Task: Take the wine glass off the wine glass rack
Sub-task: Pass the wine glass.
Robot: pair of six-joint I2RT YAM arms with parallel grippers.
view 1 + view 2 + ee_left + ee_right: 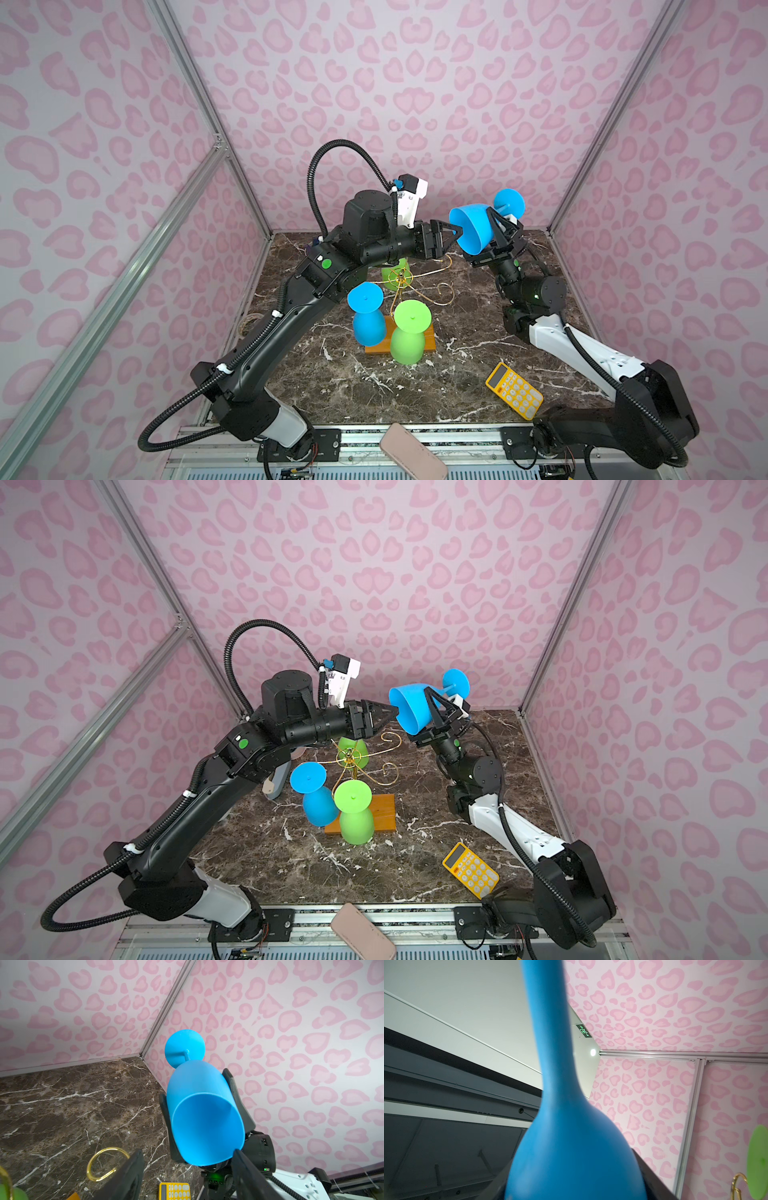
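Your wine glass (pixel 471 228) is plain matte blue, with a deep bowl, thin stem and round foot. It is off the wine glass rack (pixel 401 277), held high over the far right of the marble table (pixel 457 374), tipped sideways with its mouth toward the left gripper (pixel 455 235). The right gripper (pixel 194 1084) clamps the bowl from both sides. The left gripper's jaws stand apart, one fingertip at the rim, grasping nothing.

Below, a second blue glass (pixel 368 316) and a green glass (pixel 409 332) hang foot-up on the wine glass rack. Another green one (pixel 388 274) is partly hidden under your left arm (pixel 291 324), which reaches over the wires. A yellow calculator (pixel 514 390) lies front right.
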